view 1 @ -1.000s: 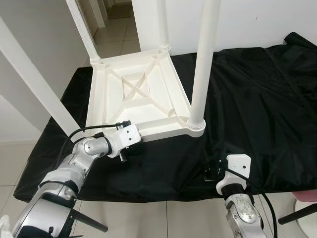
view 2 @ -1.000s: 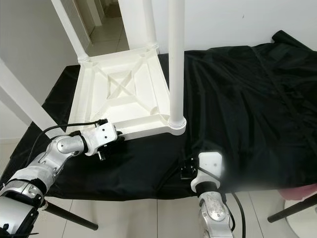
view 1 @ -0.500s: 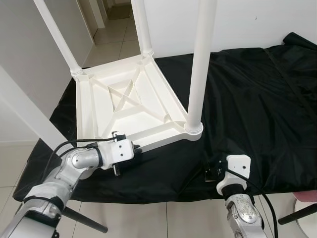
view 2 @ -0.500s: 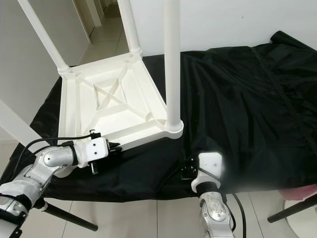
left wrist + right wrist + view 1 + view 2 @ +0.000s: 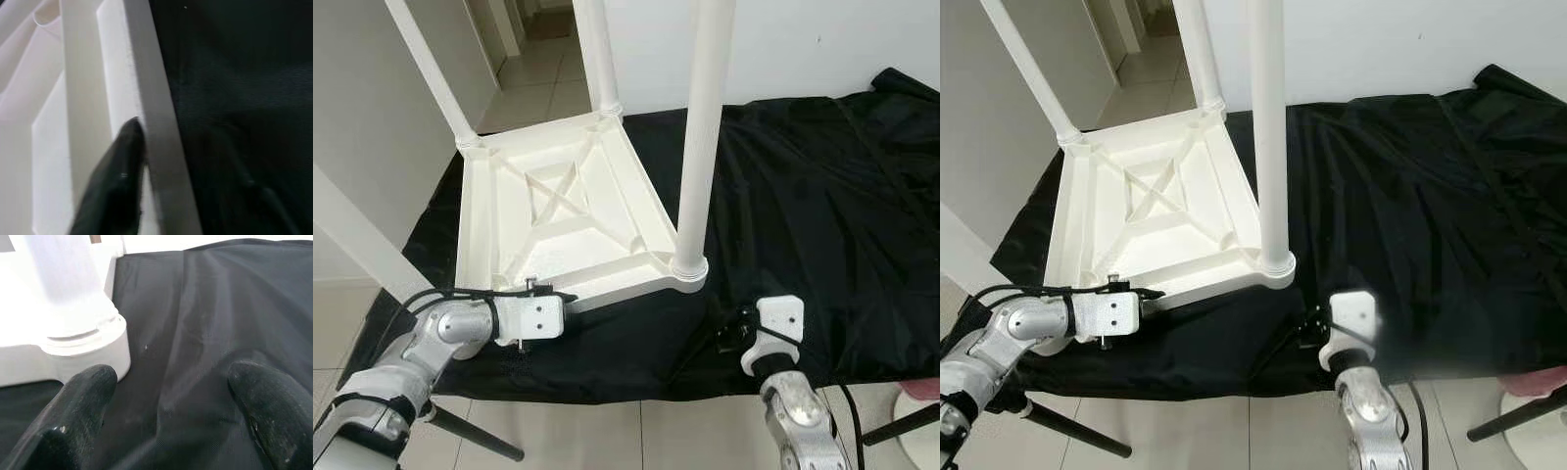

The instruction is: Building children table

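The white children's table (image 5: 558, 211) lies upside down on the black cloth (image 5: 822, 186) covering the desk, legs pointing up. The left arm reaches in low, elbow bent, its left tool (image 5: 566, 297) clenched on the table's near rim. The right tool (image 5: 171, 431) hovers released over the cloth just beside the near-right leg (image 5: 697, 147).

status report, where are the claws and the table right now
Left claw on the near rim of the upturned white table, one finger against it. Right claw open, over the black cloth beside the near leg. Nothing in the way.
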Motion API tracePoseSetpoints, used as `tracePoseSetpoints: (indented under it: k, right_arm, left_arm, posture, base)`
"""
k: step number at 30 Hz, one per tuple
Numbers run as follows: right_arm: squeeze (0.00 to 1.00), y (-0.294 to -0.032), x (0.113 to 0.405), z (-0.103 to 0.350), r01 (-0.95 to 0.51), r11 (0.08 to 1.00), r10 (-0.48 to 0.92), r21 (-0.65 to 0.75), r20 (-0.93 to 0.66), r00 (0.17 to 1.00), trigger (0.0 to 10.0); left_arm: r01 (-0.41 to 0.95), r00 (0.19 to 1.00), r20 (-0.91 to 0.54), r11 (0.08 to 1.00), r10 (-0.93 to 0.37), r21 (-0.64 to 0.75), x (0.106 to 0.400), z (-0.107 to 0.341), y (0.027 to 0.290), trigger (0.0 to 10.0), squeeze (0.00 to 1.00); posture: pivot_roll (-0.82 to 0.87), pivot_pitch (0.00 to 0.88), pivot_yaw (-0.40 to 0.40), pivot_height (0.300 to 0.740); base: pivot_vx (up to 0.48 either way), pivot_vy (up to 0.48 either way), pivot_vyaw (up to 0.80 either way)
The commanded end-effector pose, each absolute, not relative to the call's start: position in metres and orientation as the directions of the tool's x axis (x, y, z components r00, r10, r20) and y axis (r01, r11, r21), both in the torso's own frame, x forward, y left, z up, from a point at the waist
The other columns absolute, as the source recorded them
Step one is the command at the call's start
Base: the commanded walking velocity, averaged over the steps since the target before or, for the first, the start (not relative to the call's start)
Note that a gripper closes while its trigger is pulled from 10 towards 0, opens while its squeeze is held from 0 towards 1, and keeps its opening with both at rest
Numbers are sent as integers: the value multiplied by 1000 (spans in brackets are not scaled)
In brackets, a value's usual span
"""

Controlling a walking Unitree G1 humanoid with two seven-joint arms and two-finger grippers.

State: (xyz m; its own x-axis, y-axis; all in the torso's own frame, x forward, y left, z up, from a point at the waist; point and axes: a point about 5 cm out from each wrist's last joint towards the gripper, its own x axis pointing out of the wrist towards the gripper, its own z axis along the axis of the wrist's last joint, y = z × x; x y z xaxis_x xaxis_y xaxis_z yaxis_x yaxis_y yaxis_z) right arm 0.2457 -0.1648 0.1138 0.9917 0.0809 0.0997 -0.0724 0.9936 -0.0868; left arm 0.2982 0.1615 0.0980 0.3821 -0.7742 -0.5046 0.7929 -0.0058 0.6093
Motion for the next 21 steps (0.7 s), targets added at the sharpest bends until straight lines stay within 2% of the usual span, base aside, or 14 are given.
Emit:
tracePoseSetpoints:
  k: [1,2,3,7,8,11,17,21]
  right_arm:
    - [0,-165,249,114,-117,990,124,-76,101,987,10000]
    - [0,-165,249,114,-117,990,124,-76,101,987,10000]
    - [0,-165,250,115,-137,988,144,-76,104,984,10000]
    - [0,-163,255,122,-297,950,307,-98,101,946,10000]
    - [0,-163,255,122,-297,950,307,-98,101,946,10000]
    - [0,-165,262,127,-373,921,383,-109,89,919,10000]
    - [0,-166,272,131,-431,895,441,-116,83,894,10000]
    - [0,-161,289,135,-527,842,536,-117,61,842,10000]
  left_arm:
    - [911,143,-704,-186,-695,368,271,64,173,10000,745]
    - [911,143,-704,-186,-695,368,271,64,173,10000,745]
    - [910,147,-700,-182,-699,373,271,64,174,10000,0]
    - [924,194,-614,-68,-765,377,268,73,174,10000,0]
    - [924,194,-614,-68,-765,377,268,73,174,10000,0]
    - [935,233,-565,22,-791,354,267,79,174,10000,0]
    - [935,257,-538,66,-803,348,264,81,174,10000,0]
    - [922,307,-509,119,-804,368,267,83,170,10000,0]
  posture:
    - [-55,66,128,740]
    - [-55,66,128,740]
    - [-55,66,128,740]
    - [-54,70,132,740]
    - [-54,70,132,740]
    - [-51,75,129,740]
    - [-44,76,122,740]
    - [-22,72,105,740]
  base:
    - [0,0,0]
    - [0,0,0]
    - [0,0,0]
    - [0,0,0]
    - [0,0,0]
    - [0,0,0]
    - [0,0,0]
    - [0,0,0]
